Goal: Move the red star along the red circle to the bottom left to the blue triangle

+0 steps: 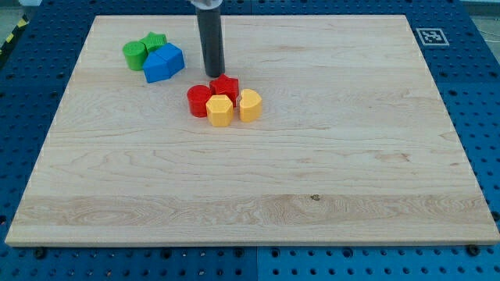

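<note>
1. Red star (224, 86) sat upper centre-left of the frame, touching the red circle (198, 101) at its lower left, with a yellow block (219, 110) and a yellow heart (249, 104) just below.
2. Blue triangle visible, touching a blue block (162, 63) upper left, beside green blocks (143, 51).
3. My tip (214, 75) was just above-left of the star, seemingly touching.
4. Best approach, I'd say: reposition to the star's upper right, then push down-left past the circle.
5. No claw: bare rod, holding nothing.

1 camera looks down at a slant from beyond the wooden board's (258, 179) bottom edge, taking in the whole board and its blue pegboard (469, 94) surround.
</note>
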`<state>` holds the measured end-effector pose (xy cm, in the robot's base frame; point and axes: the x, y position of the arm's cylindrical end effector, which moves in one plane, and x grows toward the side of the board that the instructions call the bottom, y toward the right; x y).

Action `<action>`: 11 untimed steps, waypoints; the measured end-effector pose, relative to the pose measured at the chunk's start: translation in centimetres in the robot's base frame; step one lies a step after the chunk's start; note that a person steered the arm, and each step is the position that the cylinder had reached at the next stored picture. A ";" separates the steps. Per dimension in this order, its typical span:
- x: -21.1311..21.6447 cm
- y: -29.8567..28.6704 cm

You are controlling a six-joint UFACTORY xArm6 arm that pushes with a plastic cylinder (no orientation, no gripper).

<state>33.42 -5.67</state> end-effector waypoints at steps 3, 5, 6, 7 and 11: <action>2.1 5.9; 5.9 3.5; 7.3 1.8; 7.6 1.4; 4.8 0.0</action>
<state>38.20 -5.63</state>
